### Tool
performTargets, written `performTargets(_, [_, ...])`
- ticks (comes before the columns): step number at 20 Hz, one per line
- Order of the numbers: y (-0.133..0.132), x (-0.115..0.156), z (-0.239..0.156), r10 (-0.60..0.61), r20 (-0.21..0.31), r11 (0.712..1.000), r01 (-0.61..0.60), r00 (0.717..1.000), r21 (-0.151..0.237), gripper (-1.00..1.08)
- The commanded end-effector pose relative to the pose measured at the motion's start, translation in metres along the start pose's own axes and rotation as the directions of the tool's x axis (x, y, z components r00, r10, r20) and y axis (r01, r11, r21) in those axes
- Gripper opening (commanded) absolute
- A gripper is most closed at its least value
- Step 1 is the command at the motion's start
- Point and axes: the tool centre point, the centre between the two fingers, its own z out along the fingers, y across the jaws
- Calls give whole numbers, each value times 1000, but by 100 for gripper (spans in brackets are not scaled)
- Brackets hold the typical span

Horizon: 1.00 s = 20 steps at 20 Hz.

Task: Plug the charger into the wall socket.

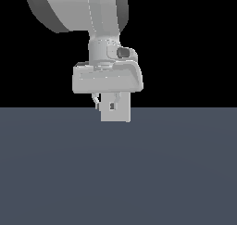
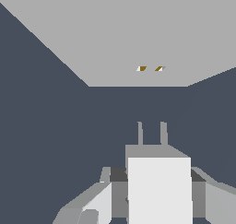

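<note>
Hanging over the dark floor (image 1: 118, 173), the arm's gripper (image 1: 111, 106) in the exterior view has one white block, the wall socket, showing below its palm. The wrist view also shows the wall socket (image 2: 120, 38), one flat pale panel with two small orange holes, lying far ahead of the charger (image 2: 159, 191). Two prongs (image 2: 151, 133) stick out from the charger toward that panel, apart from it. Fingers (image 2: 94, 204) flank the charger closely, closed on its sides.

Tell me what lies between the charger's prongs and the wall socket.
Nothing: in the wrist view, only bare dark surface separates the held charger from the wall socket with its two holes.
</note>
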Motion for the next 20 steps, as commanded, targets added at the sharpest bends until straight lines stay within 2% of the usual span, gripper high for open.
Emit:
performTargets(1, [0, 0, 0, -1, 0, 1000, 1, 1000, 0, -100])
performTargets(10, [0, 4, 1, -1, 0, 1000, 1, 1000, 0, -100])
performTargets(20, [1, 35, 3, -1, 0, 1000, 1, 1000, 0, -100])
